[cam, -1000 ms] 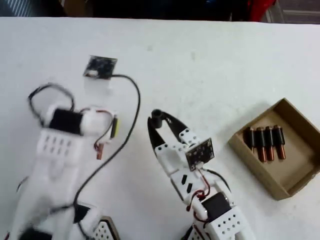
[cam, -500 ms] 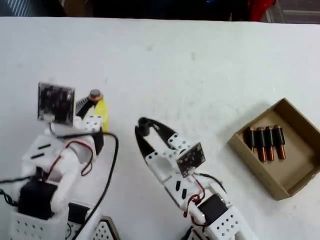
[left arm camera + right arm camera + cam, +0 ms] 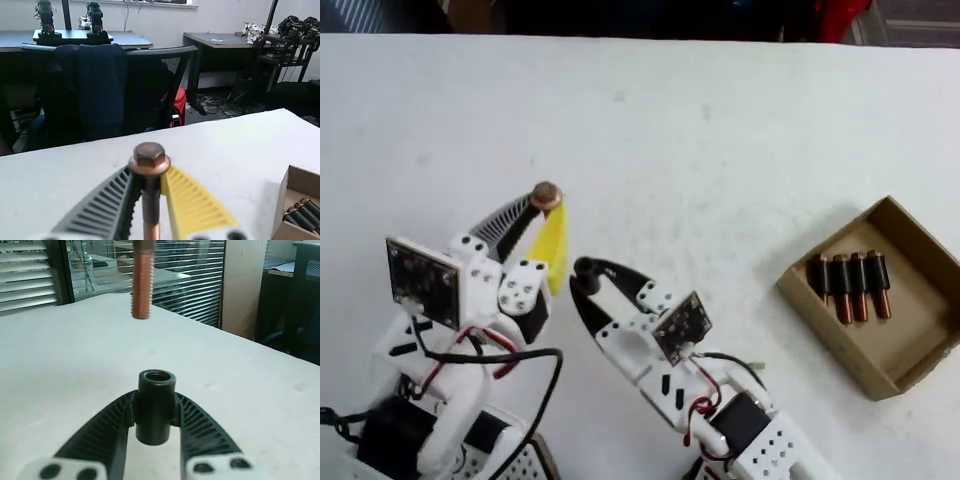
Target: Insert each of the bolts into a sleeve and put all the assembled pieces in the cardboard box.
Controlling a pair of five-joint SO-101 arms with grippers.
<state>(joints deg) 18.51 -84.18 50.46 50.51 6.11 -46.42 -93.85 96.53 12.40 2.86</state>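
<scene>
Left gripper [image 3: 548,203] is clamped on the bolt [image 3: 149,159] just under its hex head. The bolt is upright, head up, shank hanging down between the grey and yellow fingers. Right gripper [image 3: 586,283] is closed around the black sleeve [image 3: 155,407], which stands upright with its bore facing up, just beside the left gripper over the white table [image 3: 720,130].

In the right wrist view the threaded tip hangs above the sleeve but off to one side of the bore, not lined up. How far apart they are in depth I cannot tell. Cardboard box [image 3: 912,335] sits well off on the right arm's side, with four assembled pieces [image 3: 848,285] lying side by side in it. This looks like the last pair, at the alignment step.

Risks, as I judge them:
- Tip comes down off-centre and lands on the sleeve rim instead of the bore, which could tilt the sleeve in the jaws or push it out.
- The bolt is gripped high near the head, so a side load at the tip could swing it crooked or make it slip.
- Threads may catch on the bore edge if the bolt goes in at an angle.
- The two grippers are close, so fingers could collide during correction.
</scene>
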